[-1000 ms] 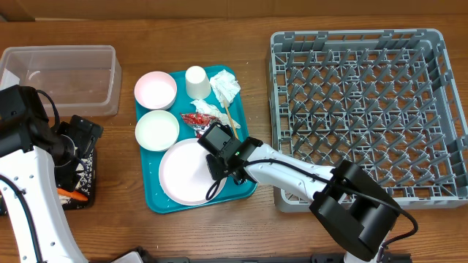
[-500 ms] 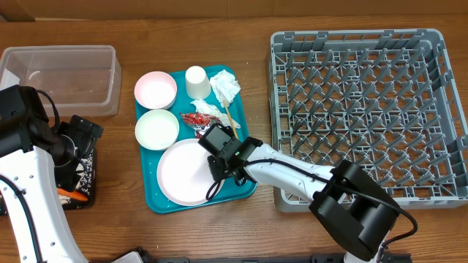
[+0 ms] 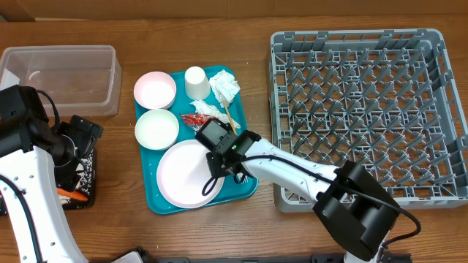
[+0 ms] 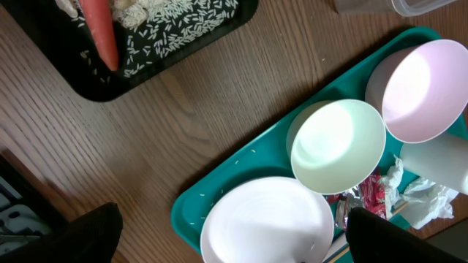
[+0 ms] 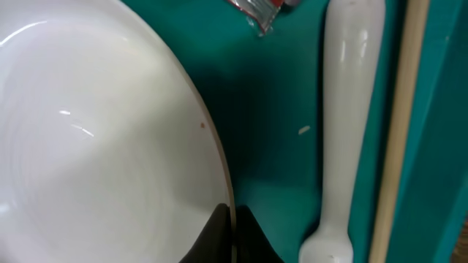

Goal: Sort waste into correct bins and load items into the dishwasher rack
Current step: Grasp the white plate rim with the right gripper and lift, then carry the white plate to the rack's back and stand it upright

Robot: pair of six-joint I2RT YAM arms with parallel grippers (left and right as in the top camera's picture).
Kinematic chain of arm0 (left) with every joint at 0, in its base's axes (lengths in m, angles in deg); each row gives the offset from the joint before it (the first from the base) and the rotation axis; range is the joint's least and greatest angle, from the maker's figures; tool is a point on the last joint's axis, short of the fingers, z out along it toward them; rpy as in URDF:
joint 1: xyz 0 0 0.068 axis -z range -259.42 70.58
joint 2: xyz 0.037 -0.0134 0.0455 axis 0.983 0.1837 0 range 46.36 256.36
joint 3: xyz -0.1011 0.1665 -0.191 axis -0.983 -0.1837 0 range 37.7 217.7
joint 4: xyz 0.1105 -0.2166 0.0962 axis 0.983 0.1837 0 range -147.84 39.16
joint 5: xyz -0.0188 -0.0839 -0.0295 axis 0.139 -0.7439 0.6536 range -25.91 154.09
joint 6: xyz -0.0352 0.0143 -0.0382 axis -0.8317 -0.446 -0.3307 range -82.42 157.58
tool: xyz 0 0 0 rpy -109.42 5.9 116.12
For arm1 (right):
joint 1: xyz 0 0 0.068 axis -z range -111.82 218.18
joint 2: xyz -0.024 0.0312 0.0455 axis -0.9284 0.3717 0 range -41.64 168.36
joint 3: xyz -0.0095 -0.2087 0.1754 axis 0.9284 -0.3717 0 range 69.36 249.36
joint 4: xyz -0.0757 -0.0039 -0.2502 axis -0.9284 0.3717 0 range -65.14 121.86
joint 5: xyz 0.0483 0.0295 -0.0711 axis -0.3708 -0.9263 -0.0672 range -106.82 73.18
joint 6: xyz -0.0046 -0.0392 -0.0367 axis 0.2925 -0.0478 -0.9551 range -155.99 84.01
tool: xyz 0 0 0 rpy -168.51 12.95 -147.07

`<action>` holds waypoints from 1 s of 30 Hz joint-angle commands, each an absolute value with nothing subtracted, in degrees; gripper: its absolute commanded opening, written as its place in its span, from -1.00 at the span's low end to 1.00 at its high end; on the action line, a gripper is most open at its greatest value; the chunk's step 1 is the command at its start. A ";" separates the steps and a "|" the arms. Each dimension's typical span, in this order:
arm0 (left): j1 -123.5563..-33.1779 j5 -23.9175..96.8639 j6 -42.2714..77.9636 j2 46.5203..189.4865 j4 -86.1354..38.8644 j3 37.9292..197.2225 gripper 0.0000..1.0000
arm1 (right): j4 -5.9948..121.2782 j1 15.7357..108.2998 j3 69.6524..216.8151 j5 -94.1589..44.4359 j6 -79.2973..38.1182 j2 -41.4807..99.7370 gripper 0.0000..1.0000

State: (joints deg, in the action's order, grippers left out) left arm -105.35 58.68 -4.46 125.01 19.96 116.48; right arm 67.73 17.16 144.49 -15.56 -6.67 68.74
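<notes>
My right gripper is shut on the right rim of the round white plate, one finger on each side of the edge. The plate lies on the teal serving tray. A white plastic fork and a wooden chopstick lie just right of the plate. A pale pink bowl, a pale green bowl, a cup, napkins and a foil wrapper share that tray. My left gripper hangs open above the table. The black tray holds the carrot and rice.
The grey dishwasher rack fills the right side of the table, its pegs bare. A clear plastic tub stands at the far left, behind the left arm. Bare wood lies between the tub and the teal tray.
The right gripper's fingers have closed onto the plate's rim. The plate has shifted slightly left on the teal tray. The left arm has stayed still.
</notes>
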 commanded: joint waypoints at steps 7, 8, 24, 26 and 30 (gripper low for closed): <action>-105.61 58.29 -4.42 124.77 19.89 117.36 1.00 | 77.19 16.94 151.86 -20.72 -7.45 64.98 -0.92; -105.61 58.29 -4.42 124.77 19.89 117.36 1.00 | 78.74 17.03 152.71 -20.46 -7.45 64.61 -0.92; -105.61 58.29 -4.42 124.77 19.89 117.36 1.00 | 93.17 26.58 162.30 -11.71 -10.73 49.68 -0.92; -105.61 58.29 -4.42 124.77 19.89 117.36 1.00 | 95.07 29.88 163.24 -5.16 -10.73 47.26 -0.92; -105.61 58.29 -4.42 124.77 19.89 117.36 1.00 | 96.43 38.23 163.51 8.20 -10.73 43.11 -0.92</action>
State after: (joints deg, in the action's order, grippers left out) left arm -105.35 58.68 -4.46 125.01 19.96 116.48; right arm 96.03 32.52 161.58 -6.51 -10.23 47.13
